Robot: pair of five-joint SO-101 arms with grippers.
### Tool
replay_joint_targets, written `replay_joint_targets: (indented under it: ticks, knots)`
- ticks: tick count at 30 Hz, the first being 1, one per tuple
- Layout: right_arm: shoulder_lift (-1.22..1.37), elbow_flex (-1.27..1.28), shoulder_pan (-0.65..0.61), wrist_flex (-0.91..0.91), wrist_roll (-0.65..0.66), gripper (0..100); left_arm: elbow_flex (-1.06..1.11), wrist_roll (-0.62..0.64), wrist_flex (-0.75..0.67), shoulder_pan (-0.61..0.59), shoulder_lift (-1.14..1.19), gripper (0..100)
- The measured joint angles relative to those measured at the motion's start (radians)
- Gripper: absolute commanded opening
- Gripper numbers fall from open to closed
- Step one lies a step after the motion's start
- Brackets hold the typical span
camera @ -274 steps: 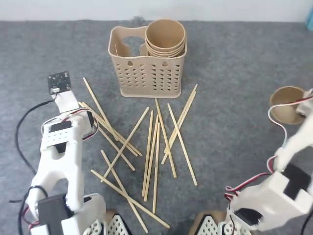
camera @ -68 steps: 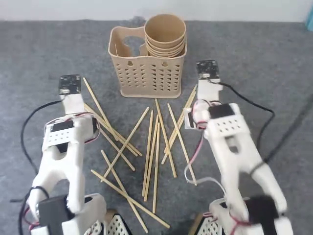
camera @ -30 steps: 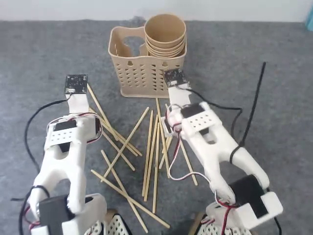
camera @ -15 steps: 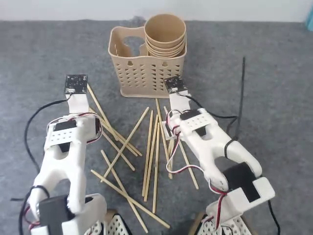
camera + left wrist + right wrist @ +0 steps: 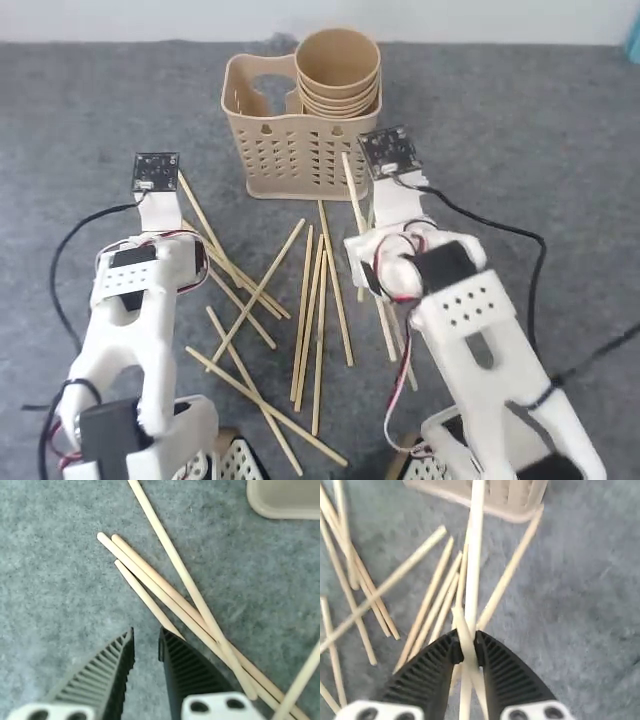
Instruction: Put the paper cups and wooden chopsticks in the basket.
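Observation:
A beige basket (image 5: 300, 150) stands at the back with a stack of paper cups (image 5: 338, 70) in its right half. Many wooden chopsticks (image 5: 315, 300) lie scattered on the grey carpet in front of it. My right gripper (image 5: 467, 642) is shut on a long chopstick (image 5: 475, 555) and a second one crossing it. From above, the held chopstick (image 5: 352, 190) slants up toward the basket's front wall. My left gripper (image 5: 146, 632) hangs low over the carpet, open by a narrow gap with nothing in it, just short of three chopstick ends (image 5: 115, 550).
The basket's corner (image 5: 285, 500) shows ahead of the left gripper, and its base (image 5: 510, 495) lies ahead of the right one. Bare carpet (image 5: 540, 160) stretches to the right of the basket. Cables trail from both arms.
The right arm has swung to the left and now has chopsticks in its gripper, lifting them off the pile. The left arm has kept still.

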Motion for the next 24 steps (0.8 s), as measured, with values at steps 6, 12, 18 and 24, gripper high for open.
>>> replay_joint_targets:
  ticks: [6,12,18,24]
  knots:
    - [-0.034,0.086,-0.002,0.002,0.000,0.7,0.000,0.000,0.000,0.000,0.000,8]
    - [-0.035,0.089,-0.002,-0.018,0.000,0.7,0.000,0.000,0.000,0.000,0.000,8]
    - [-0.035,0.189,0.000,-0.160,0.000,0.7,0.000,0.000,0.000,0.000,0.000,8]
    - [-0.035,0.253,0.002,-0.259,0.000,0.7,0.000,0.000,0.000,0.000,0.000,8]
